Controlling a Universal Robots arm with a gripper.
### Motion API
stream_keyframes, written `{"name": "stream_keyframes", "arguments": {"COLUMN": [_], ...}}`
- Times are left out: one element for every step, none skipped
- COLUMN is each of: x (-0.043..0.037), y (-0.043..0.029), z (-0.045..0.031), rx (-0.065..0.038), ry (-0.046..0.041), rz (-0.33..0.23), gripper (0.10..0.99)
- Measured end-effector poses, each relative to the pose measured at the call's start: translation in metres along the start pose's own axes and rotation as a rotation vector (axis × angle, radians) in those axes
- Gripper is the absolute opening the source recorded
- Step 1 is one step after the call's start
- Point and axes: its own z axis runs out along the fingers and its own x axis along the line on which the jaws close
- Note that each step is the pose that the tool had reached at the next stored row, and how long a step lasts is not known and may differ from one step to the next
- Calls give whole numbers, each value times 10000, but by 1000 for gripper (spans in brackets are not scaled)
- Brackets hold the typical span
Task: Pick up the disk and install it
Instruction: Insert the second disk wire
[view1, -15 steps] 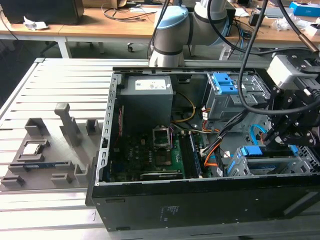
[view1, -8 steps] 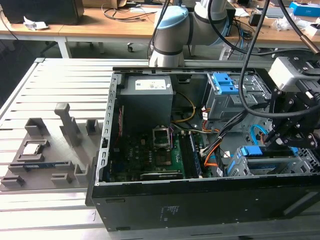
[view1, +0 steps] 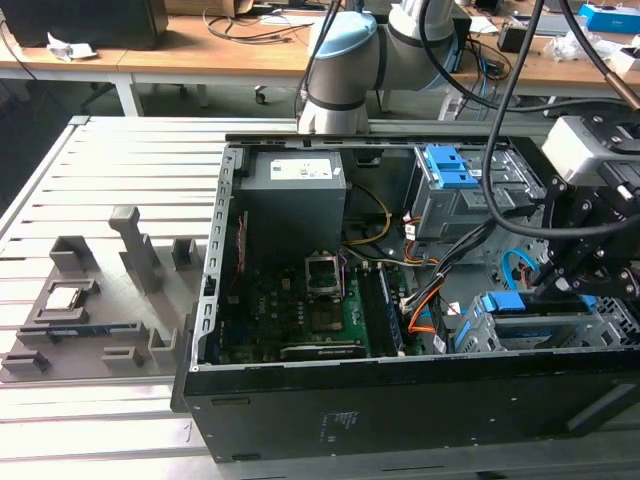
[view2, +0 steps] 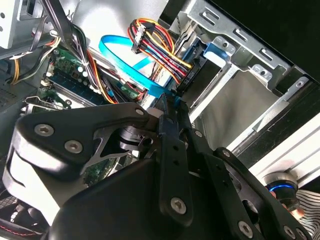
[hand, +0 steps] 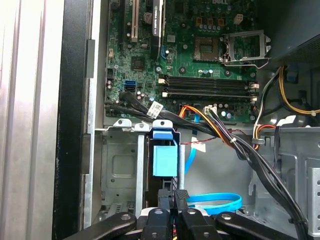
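Showed an open computer case (view1: 400, 400) on a slatted tabletop (view1: 100, 420). Placed the disk (view1: 530, 330) (hand: 165, 160), silver with a blue frame, inside the metal drive cage (hand: 120, 165) at the case's near corner, on the exterior view's right. Held the end effector (view1: 548, 290) (hand: 172, 194) (view2: 167, 105) at the disk's blue end, fingers closed; contact with the blue plastic impossible to tell.

Green motherboard (hand: 200, 65), light-blue cable (hand: 215, 202), black tool (hand: 172, 200).
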Motion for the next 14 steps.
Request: {"name": "stream_keyframes", "arguments": {"x": [1,1,2,2,3,5,6,6,6,7,7,7,7,6], "y": [0,0,0,3,11,24,27,26,26,27,27,27,27,27], "z": [7,9,12,20,29,46,64,69,71,74,76,77,77,72], "rx": [-1,-2,-3,-2,-1,-3,-4,-3,-3,-3,-3,-3,-4,-4], "ry": [-5,-1,1,-1,-1,-3,5,14,28,26,25,28,30,46], "rz": [0,0,0,1,1,1,-1,-2,-1,1,0,1,1,3], "gripper": [161,161,161,161,161,161,161,161,161,161,161,169,169,235]}}
